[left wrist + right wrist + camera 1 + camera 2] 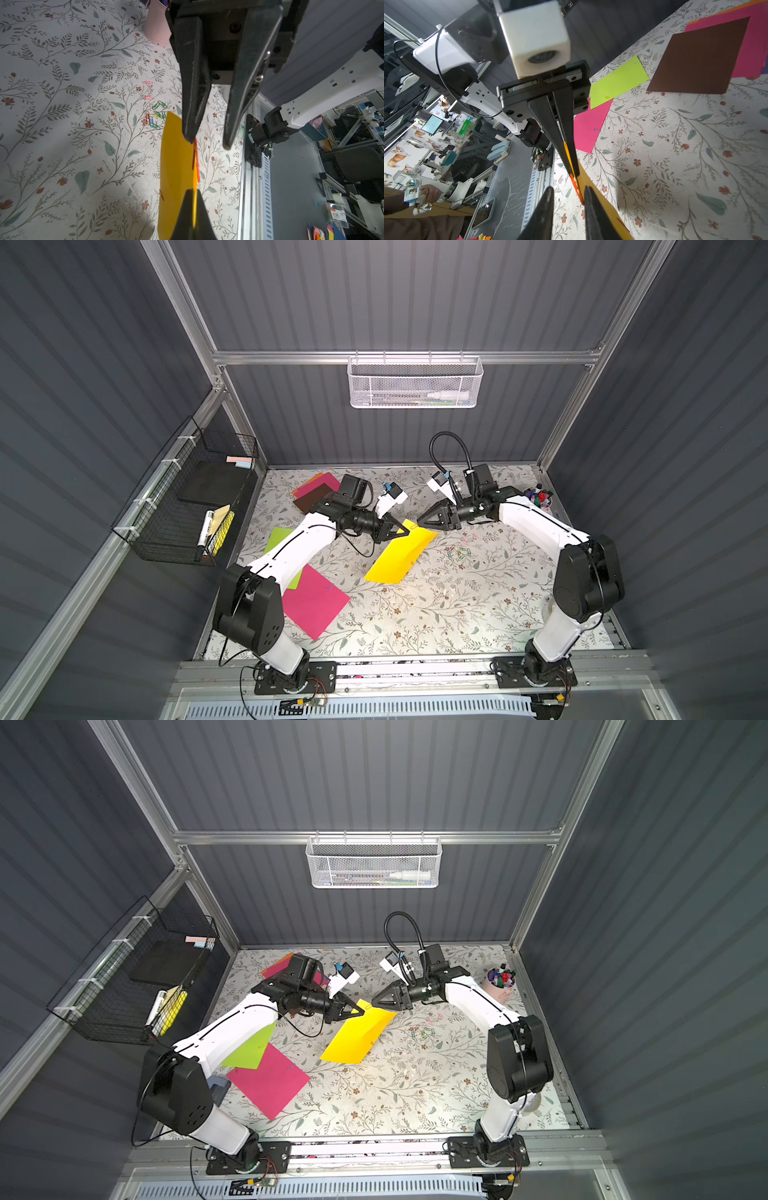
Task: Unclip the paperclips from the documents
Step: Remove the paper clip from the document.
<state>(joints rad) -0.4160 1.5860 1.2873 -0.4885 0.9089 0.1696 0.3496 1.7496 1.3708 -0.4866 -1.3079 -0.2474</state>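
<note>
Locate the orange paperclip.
In a top view, the orange paperclip sits on the raised corner of the yellow sheet, between the left claw and the right claw.

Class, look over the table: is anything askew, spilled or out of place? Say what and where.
The yellow sheet is askew: the left pincer pinches it near one corner, lifting that end off the table, with an orange paperclip still on its edge. Loose paperclips lie scattered beside it.
</note>
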